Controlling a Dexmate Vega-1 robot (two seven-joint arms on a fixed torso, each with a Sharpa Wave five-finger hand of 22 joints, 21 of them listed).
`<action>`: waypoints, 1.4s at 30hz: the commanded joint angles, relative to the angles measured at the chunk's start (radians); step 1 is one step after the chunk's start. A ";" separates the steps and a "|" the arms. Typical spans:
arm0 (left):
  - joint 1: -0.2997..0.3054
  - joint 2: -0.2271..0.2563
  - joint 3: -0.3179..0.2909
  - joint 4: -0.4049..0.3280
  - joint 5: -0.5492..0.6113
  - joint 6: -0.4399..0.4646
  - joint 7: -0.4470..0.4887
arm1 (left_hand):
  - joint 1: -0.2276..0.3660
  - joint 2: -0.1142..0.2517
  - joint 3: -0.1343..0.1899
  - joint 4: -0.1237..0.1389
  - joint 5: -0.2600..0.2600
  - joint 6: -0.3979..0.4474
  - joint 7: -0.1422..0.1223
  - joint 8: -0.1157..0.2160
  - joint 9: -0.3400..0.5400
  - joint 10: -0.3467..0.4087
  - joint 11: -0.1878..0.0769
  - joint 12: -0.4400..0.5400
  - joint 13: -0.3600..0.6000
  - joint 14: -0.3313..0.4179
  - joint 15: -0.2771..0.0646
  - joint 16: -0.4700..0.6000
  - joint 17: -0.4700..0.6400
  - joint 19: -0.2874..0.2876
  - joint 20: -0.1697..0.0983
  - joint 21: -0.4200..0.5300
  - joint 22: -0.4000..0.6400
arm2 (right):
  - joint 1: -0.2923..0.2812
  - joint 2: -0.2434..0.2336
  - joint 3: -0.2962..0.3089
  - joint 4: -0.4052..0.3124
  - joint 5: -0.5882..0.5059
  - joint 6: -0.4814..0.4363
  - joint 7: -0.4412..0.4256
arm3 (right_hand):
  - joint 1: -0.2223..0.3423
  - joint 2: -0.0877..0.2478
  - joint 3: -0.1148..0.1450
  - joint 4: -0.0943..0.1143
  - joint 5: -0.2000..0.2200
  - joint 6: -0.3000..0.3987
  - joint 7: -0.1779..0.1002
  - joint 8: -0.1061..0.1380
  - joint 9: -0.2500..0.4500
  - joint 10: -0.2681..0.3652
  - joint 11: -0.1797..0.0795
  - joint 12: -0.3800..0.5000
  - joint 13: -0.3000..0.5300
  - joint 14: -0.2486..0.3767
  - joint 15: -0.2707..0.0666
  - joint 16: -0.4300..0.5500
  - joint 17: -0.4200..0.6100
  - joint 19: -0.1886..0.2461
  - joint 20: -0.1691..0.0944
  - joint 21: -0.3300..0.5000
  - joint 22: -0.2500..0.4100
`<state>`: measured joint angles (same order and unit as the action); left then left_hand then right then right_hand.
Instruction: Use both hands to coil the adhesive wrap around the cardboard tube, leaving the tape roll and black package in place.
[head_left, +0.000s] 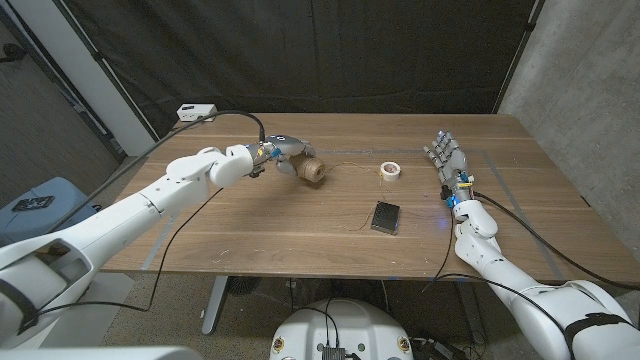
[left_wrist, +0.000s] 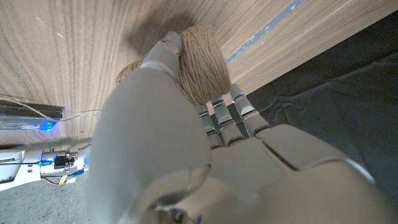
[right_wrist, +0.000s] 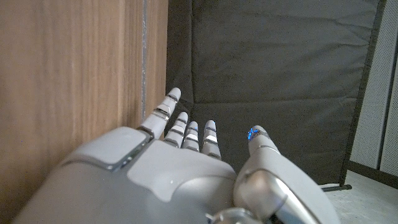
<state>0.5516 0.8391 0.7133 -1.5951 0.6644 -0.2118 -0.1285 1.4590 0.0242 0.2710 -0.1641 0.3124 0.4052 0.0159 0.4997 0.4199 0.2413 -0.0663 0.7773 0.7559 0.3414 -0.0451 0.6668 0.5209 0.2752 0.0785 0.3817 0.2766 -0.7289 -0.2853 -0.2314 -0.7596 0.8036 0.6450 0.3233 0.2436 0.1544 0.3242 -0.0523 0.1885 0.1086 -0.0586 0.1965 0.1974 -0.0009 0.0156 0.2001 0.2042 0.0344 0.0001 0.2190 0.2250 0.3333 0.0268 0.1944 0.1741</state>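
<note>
The cardboard tube (head_left: 313, 171), wound with tan wrap, is at the table's left middle, gripped by my left hand (head_left: 284, 152). In the left wrist view the thumb and fingers (left_wrist: 219, 118) close on the wound tube (left_wrist: 202, 62). A thin strand (head_left: 350, 165) runs from the tube toward the small white tape roll (head_left: 390, 170). The black package (head_left: 386, 216) lies flat in front of the roll. My right hand (head_left: 445, 155) stands at the right side with its fingers straight and apart, holding nothing; my right hand (right_wrist: 186, 168) shows the same in its wrist view, beside the table (right_wrist: 74, 74).
A white box (head_left: 196, 111) with a cable sits on the table's far left corner. Black curtains hang behind the table (head_left: 520, 200). A grey tape line (head_left: 500, 170) crosses the right part of the tabletop. My right arm (left_wrist: 37, 165) shows in the left wrist view.
</note>
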 joint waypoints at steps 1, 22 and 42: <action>-0.018 -0.005 0.003 0.020 -0.010 -0.026 0.010 | 0.050 0.058 -0.007 0.002 0.007 0.004 -0.006 0.008 0.008 0.010 0.000 0.005 0.009 0.020 -0.024 0.009 0.112 0.004 -0.003 0.009 0.003 | -0.004 -0.038 -0.032 -0.081 -0.048 -0.006 -0.048 | -0.006 -0.003 0.006 -0.004 0.000 0.003 0.002 0.005 0.004 -0.003 -0.004 0.004 0.004 -0.004 -0.002 0.006 0.003 0.000 0.006 0.008 0.005; -0.056 -0.024 0.009 0.071 -0.024 -0.075 0.029 | 0.051 0.062 -0.012 0.006 0.009 0.005 -0.005 0.024 0.021 0.012 0.001 0.009 0.025 0.022 -0.025 0.008 0.102 0.000 -0.003 0.018 0.007 | -0.033 -0.110 -0.064 -0.234 -0.117 -0.014 -0.128 | -0.003 -0.004 0.007 -0.007 0.000 0.012 0.005 0.008 0.004 0.010 -0.006 0.009 0.004 0.002 0.003 0.008 0.002 -0.001 0.013 0.008 0.005; -0.086 -0.043 0.004 0.072 -0.043 -0.101 0.025 | 0.051 0.063 -0.014 0.007 0.013 0.006 -0.008 0.037 0.031 0.017 0.000 0.012 0.036 0.025 -0.022 0.006 0.094 -0.003 -0.005 0.025 0.010 | -0.053 -0.181 -0.111 -0.344 -0.189 -0.080 -0.172 | 0.005 -0.006 0.011 -0.015 0.000 0.022 0.006 0.011 0.004 0.019 -0.002 0.012 0.004 0.004 0.005 0.008 -0.001 -0.002 0.013 0.008 0.005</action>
<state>0.4773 0.8056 0.7212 -1.5233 0.6302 -0.3015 -0.1035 1.4590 0.0242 0.2573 -0.1613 0.3186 0.4033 0.0140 0.5298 0.4480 0.2505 -0.0644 0.7842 0.7861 0.3485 -0.0523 0.6709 0.5366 0.2714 0.0748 0.3997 0.2812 -0.7737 -0.4328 -0.3202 -1.0513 0.6475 0.5974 0.1715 0.2436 0.1544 0.3341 -0.0621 0.1885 0.1217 -0.0535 0.2035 0.1974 0.0065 0.0156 0.2074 0.2043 0.0344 0.0001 0.2190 0.2230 0.3278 0.0321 0.1944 0.1741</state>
